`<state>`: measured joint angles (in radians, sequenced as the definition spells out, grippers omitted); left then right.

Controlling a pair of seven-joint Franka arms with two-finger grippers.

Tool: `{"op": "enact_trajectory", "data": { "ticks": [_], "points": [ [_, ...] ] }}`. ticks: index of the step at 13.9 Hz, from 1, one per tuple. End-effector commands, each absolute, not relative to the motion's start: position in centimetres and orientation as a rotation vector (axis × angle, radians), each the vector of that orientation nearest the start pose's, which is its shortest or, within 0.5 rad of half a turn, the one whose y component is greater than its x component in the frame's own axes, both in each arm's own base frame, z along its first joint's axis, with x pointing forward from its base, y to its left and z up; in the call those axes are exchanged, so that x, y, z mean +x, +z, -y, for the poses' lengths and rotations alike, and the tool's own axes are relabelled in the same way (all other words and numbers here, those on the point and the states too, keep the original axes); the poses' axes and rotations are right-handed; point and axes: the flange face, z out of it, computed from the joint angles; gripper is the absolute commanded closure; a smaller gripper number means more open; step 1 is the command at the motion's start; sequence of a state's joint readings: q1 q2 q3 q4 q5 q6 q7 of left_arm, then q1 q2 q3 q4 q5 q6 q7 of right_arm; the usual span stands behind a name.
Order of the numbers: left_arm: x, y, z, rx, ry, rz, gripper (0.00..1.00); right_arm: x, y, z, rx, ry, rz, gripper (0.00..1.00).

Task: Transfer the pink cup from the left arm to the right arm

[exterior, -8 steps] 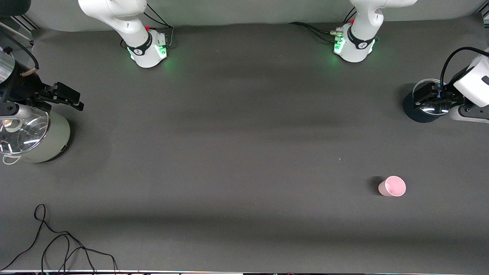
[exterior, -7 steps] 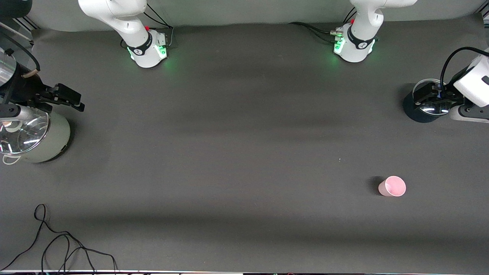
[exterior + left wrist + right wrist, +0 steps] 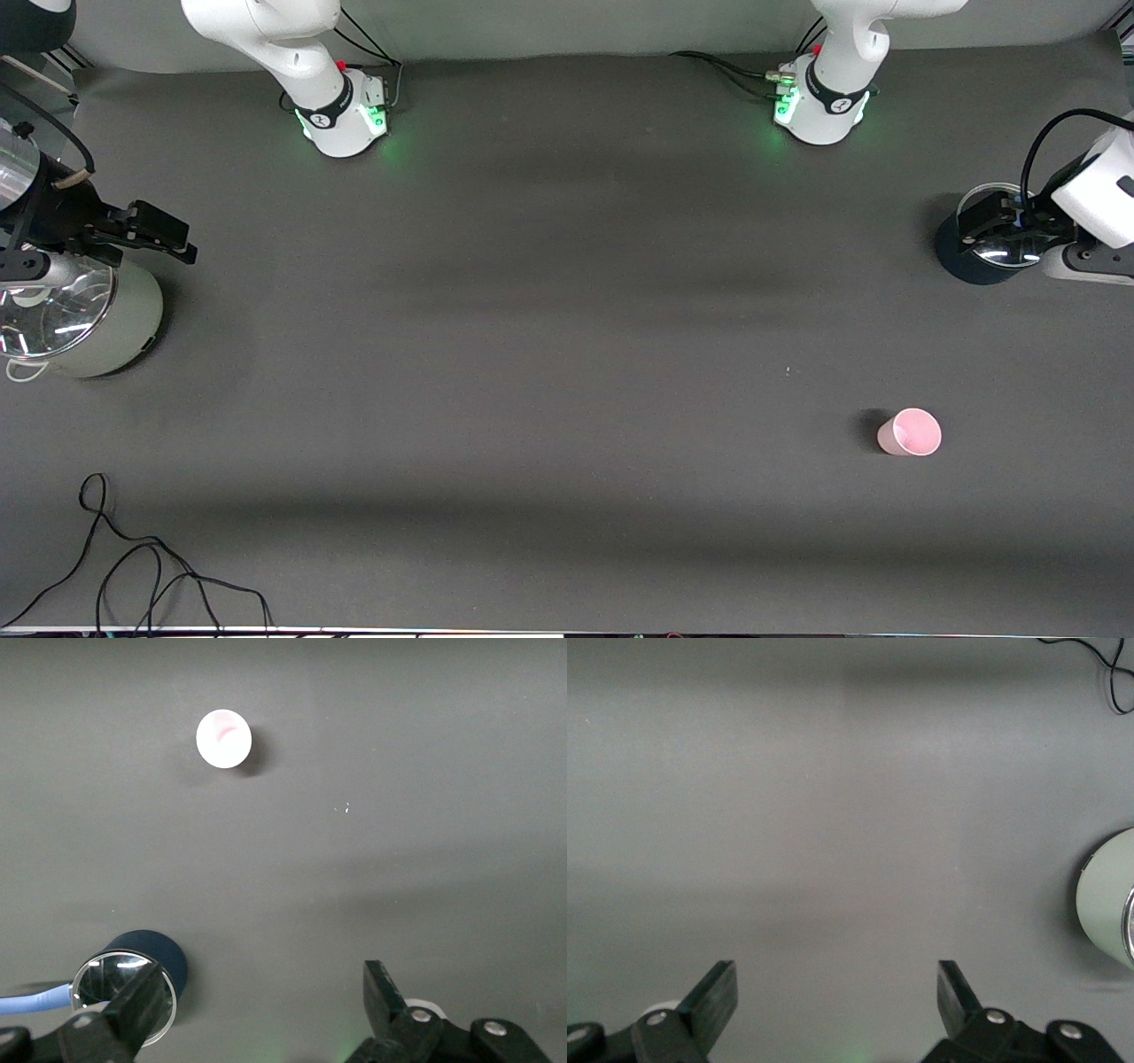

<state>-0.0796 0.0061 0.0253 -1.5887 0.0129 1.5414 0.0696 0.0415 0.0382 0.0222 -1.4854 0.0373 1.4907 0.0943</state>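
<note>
Our left pincer (image 3: 997, 221) hangs wide open and empty over the dark pot (image 3: 974, 257); right pincer (image 3: 155, 232), equally spread and empty, hovers by the pale pot (image 3: 97, 323). The pink cup (image 3: 910, 432) stands upright on the surface (image 3: 549, 354), nearer the camera than the dark pot. Clip its rim coming down and it'll probably tip.

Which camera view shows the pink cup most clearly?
The front view: the pink cup stands upright, alone on the table, with its side wall and inside visible. The left wrist view shows it only from above, as a pale circle. The right wrist view does not show it.
</note>
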Motion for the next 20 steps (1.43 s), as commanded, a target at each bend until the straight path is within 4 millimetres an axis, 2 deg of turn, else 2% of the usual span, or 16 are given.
{"op": "enact_trajectory", "data": {
  "ticks": [1,7,11,12,13,15,17,18,20],
  "points": [
    [54.9,61.5,2.9,-3.13,0.084,-0.209,0.0,56.0,64.1,-3.9,-3.103,0.05,-0.045,0.0],
    [55.8,61.6,2.6,-3.129,0.044,-0.214,0.0,56.0,63.9,-3.4,-3.105,0.061,-0.055,0.0],
    [58.2,61.9,0.7,-3.106,0.005,-0.531,0.0,56.0,63.7,-3.5,-3.105,0.066,-0.053,0.0],
    [58.9,61.5,-0.6,-3.129,-0.014,-0.613,0.0,56.0,63.6,-3.6,-3.105,0.073,-0.053,0.0],
    [59.6,60.8,-2.8,-3.158,-0.046,-0.707,0.0,55.9,63.6,-3.5,-3.105,0.073,-0.055,0.0],
    [60.7,59.2,-6.2,-3.187,-0.139,-0.91,0.0,55.9,63.6,-3.4,-3.105,0.073,-0.058,0.0],
    [61.8,56.8,-9.3,-3.219,-0.214,-1.03,0.0,56.0,63.5,-3.6,-3.105,0.078,-0.053,0.0],
    [62.4,55.1,-10.4,-3.233,-0.234,-1.081,0.0,55.9,63.6,-3.7,-3.105,0.076,-0.05,0.0],
    [63.4,51.4,-14.4,-3.245,-0.323,-1.226,0.0,55.9,63.5,-3.7,-3.107,0.083,-0.05,0.0]
  ]
}}
